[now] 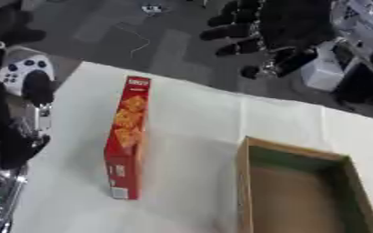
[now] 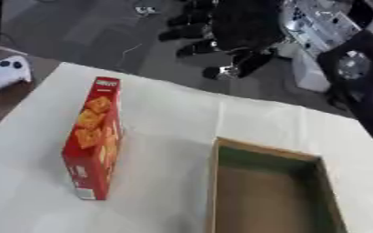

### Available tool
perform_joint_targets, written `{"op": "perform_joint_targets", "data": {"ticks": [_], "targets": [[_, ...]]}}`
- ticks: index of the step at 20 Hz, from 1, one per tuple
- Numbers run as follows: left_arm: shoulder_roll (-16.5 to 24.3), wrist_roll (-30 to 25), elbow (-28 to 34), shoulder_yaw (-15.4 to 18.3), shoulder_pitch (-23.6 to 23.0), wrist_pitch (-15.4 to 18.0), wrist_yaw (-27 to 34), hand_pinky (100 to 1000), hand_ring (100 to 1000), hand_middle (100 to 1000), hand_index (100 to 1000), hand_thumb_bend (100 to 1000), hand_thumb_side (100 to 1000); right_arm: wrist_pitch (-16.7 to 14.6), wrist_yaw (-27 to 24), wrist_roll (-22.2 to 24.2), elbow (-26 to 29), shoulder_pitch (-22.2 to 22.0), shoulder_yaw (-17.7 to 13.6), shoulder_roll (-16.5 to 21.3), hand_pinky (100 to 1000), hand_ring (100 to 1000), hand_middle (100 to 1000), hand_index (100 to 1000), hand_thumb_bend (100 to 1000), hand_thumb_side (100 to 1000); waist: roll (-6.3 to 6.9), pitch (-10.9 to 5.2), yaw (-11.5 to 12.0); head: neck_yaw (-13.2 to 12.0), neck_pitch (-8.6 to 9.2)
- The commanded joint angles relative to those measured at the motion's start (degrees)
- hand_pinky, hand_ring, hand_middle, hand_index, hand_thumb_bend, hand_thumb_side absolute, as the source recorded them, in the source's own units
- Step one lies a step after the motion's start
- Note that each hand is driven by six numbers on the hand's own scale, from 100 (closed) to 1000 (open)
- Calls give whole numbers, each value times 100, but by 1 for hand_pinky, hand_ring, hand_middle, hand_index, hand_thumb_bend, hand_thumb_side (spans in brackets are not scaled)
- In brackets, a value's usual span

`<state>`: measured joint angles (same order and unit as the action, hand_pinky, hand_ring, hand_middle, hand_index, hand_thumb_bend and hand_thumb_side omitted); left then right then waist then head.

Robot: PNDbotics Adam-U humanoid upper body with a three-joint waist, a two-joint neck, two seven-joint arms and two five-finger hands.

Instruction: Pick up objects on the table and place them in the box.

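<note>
Red cardboard cracker box, tall and narrow, stands on edge left of centre on the white cloth-covered table. Open brown cardboard box, rectangular with a green-tinted inner wall, sits lower right, apart from it. Black right hand at top, fingers spread and holding nothing.

Robotics lab, carpet-tiled floor (cables strewn), game controller, electronics rack
</note>
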<state>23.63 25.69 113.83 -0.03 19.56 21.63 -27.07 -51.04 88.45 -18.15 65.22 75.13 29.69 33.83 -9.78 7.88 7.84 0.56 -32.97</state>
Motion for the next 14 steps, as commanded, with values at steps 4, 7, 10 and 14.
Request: {"op": "perform_joint_targets", "data": {"ticks": [4, 7, 10, 14], "targets": [[61, 20, 77, 54, 20, -25, 15, 808, 719, 759, 908, 201, 754, -93, 81, 320, -149, 124, -62, 42, 1000, 1000, 1000, 1000, 374, 452, 47, -95, -6, 15, 20], [53, 16, 77, 53, 24, -30, 18, 807, 717, 758, 908, 202, 755, -93, 24, 548, -181, 152, -58, -13, 1000, 1000, 1000, 1000, 406, 424, 30, -90, 21, 10, 11], [42, 0, 77, 38, 50, -32, 29, 806, 716, 757, 908, 203, 756, -93, -84, 732, -197, 202, -45, -104, 1000, 1000, 1000, 1000, 417, 420, 3, -78, 85, 9, 16], [26, -15, 77, 32, 59, -43, 50, 806, 713, 755, 907, 202, 757, -93, -213, 853, -135, 315, -51, -226, 1000, 1000, 1000, 1000, 441, 384, -54, -75, 138, -51, 24]]}}
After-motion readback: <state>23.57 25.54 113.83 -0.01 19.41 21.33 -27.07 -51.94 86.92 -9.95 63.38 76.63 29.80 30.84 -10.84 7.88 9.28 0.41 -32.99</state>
